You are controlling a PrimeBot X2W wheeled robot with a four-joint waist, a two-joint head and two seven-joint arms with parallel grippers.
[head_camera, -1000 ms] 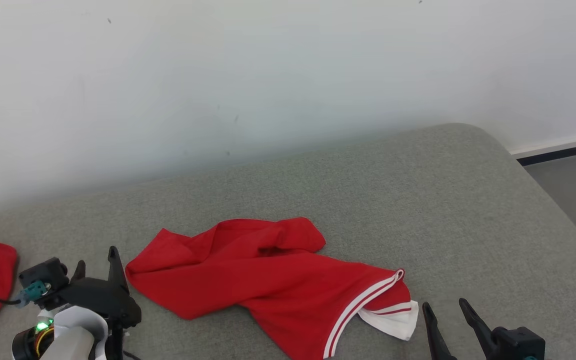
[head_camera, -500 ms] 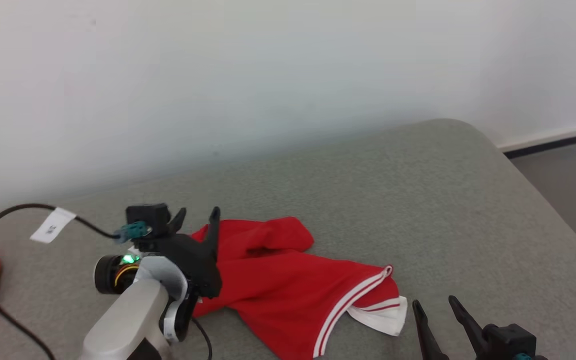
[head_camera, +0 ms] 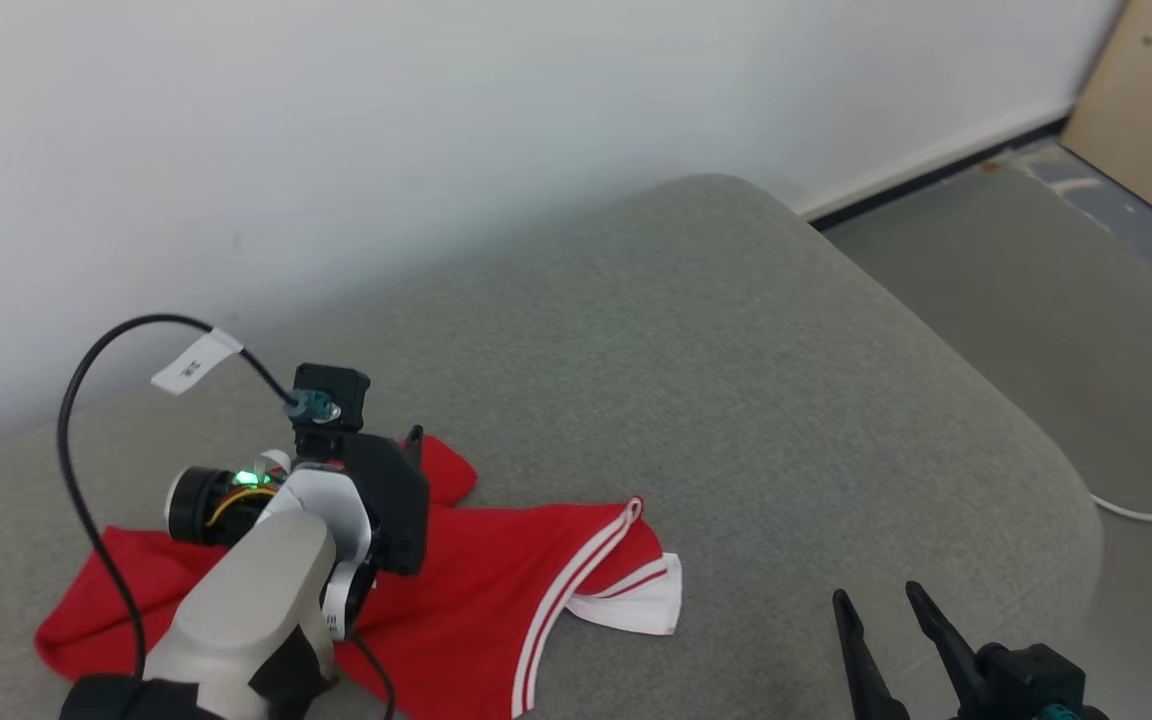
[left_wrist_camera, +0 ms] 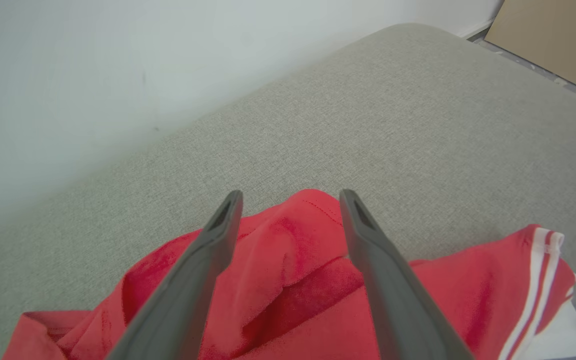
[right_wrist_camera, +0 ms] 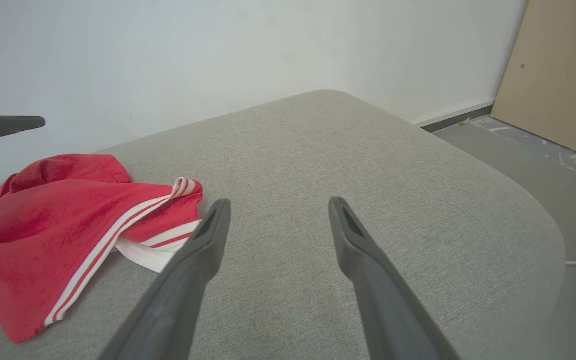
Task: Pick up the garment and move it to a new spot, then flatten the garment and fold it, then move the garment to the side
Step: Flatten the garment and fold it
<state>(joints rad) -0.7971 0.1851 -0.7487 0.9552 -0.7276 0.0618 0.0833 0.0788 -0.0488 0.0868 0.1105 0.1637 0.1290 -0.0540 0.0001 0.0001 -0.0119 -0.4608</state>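
Head view, lower left: a crumpled red garment (head_camera: 496,590) with white-striped trim lies on the grey woven cushion (head_camera: 736,400), partly hidden behind the left gripper (left_wrist_camera: 290,196), whose fingers stand apart over its folds. The right gripper (head_camera: 876,596), likewise spread, is cut off at the lower right.

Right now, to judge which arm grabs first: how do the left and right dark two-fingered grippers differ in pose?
The left gripper hangs over the crumpled red garment, fingers either side of a raised fold; the right gripper is over bare grey fabric cushion, beside the garment. The left gripper reaches forward; the right gripper sits back, nearer the robot. Both are open and empty.
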